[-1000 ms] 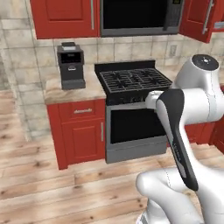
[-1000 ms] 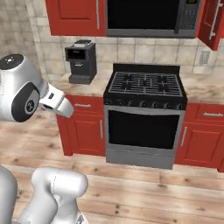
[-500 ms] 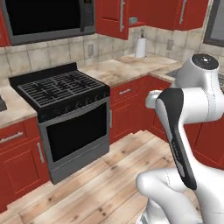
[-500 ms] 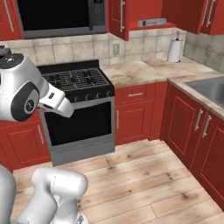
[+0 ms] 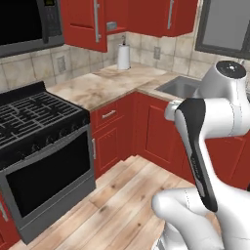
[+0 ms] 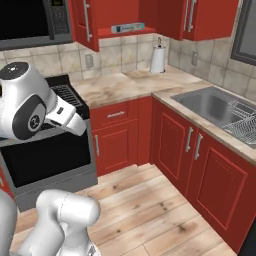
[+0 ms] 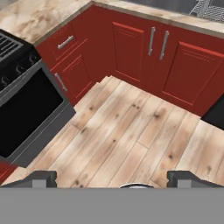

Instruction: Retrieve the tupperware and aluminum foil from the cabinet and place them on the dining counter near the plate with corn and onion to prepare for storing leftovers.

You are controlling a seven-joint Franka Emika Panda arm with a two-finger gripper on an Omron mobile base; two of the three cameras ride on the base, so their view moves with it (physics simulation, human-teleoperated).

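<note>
The red wall cabinet (image 6: 117, 12) stands with its door (image 6: 80, 25) swung open, a long silver bar handle on it; it also appears high in the left base view (image 5: 80, 22). On its shelf lies the aluminum foil (image 6: 127, 27), a long narrow box with teal print, seen end-on from the left (image 5: 112, 25). My gripper (image 7: 114, 179) is open and empty, looking down at the wooden floor far below the cabinet. The tupperware, dining counter, plate, corn and onion are out of view.
A white paper-towel roll (image 6: 158, 60) stands on the corner counter (image 5: 105, 85) under the cabinet. A sink (image 6: 207, 105) with a dish rack (image 6: 242, 117) lies to the right, the black stove (image 5: 34, 117) to the left. Red lower cabinets (image 7: 153, 57) border the floor (image 7: 127, 131).
The whole scene has slid left as the base turned right: the stove moved to the left edge, and the corner counter, open cabinet and sink came into view. The gripper stays open.
</note>
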